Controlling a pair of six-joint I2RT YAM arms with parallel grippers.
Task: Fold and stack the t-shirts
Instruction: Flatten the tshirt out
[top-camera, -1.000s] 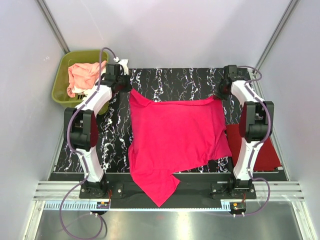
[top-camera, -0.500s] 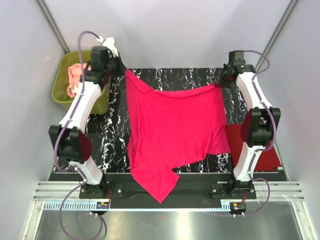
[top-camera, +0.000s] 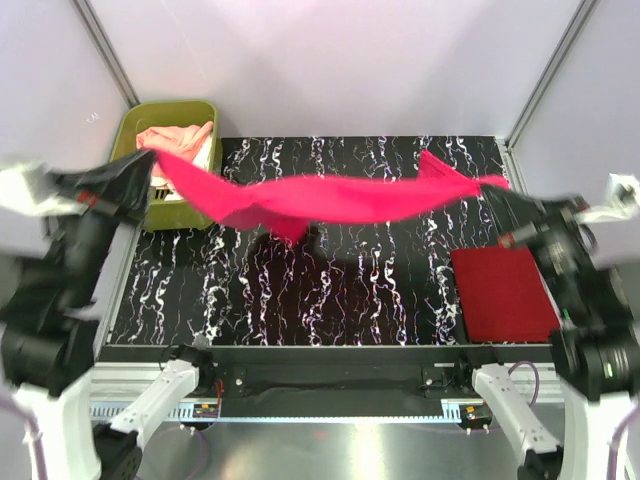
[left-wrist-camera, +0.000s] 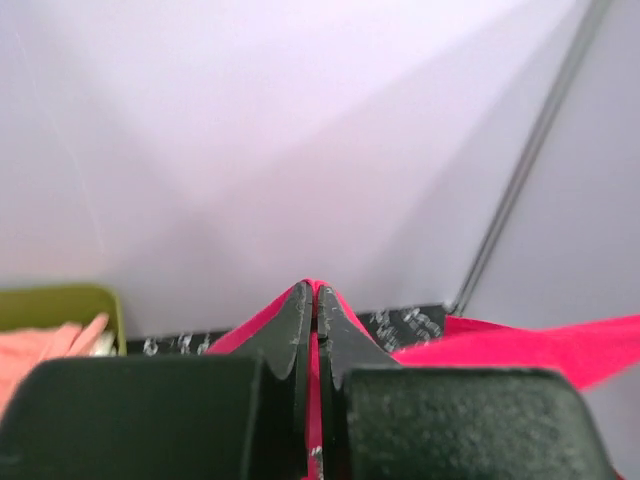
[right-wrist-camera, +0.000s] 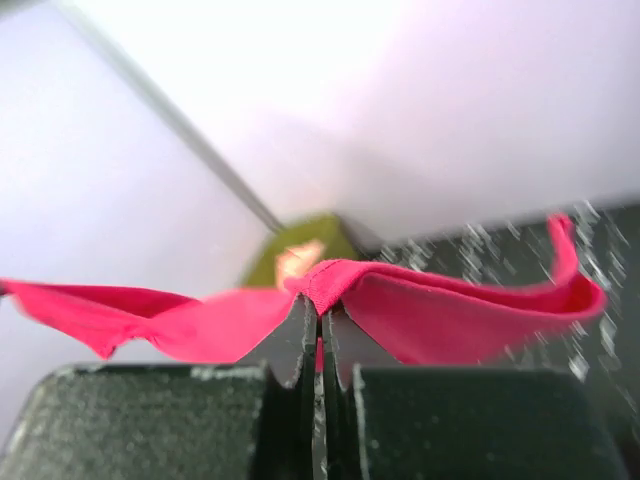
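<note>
The hot pink t-shirt (top-camera: 330, 198) hangs stretched in the air across the table, high above the black marbled top. My left gripper (top-camera: 143, 158) is shut on its left end, over the tub. My right gripper (top-camera: 497, 187) is shut on its right end. In the left wrist view the pink cloth (left-wrist-camera: 316, 330) is pinched between the closed fingers. In the right wrist view the pink cloth (right-wrist-camera: 440, 305) drapes over my shut fingers. The darker red t-shirt (top-camera: 503, 292) lies folded flat at the table's right. The peach-pink t-shirt (top-camera: 172, 139) sits in the tub. A white shirt (top-camera: 205, 152) shows beside it.
The olive-green tub (top-camera: 165, 118) stands at the back left, on the table's corner. Both arms are raised close to the camera at the left and right edges. Grey walls enclose the back and sides. A metal rail runs along the near edge.
Both grippers have lifted the hot pink t-shirt off the table and pulled it out wide; it was draped over the table and front edge, now it hangs taut in the air.
</note>
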